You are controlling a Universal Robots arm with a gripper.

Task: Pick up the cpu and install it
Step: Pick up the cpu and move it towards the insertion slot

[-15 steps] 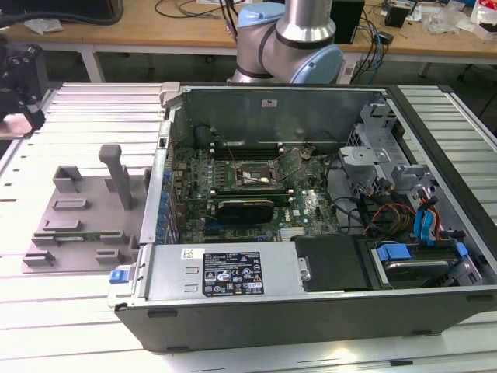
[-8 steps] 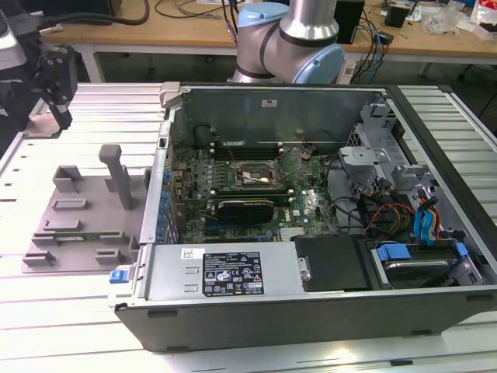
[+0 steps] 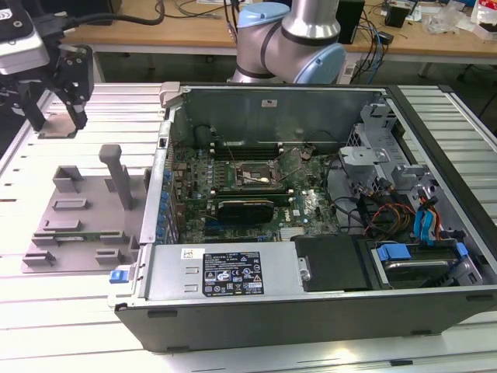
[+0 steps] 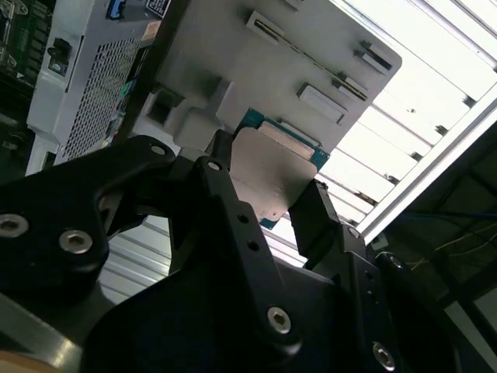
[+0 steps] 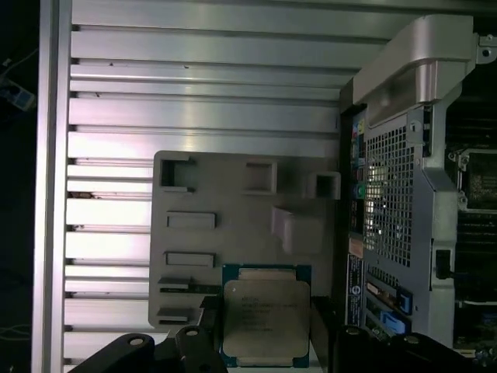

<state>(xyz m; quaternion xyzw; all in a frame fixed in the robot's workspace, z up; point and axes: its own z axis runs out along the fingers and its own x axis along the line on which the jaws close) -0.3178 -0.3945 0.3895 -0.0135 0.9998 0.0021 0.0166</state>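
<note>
Gripper (image 3: 58,123) clenched on the cpu (image 5: 266,315), raised near grey tray (image 3: 78,225), open computer case (image 3: 311,311) beside

The cpu (image 5: 266,315) showed a pale silver-grey top with a blue-green rim. The gripper (image 3: 56,118) was matt black and the tray (image 3: 85,225) plain grey. The worktop (image 3: 62,311) was silvery, striped by parallel slats. The computer case (image 3: 272,116) was grey inside, its circuit board (image 3: 198,217) green. The arm (image 3: 291,39) was silver with pale blue joints.
</note>
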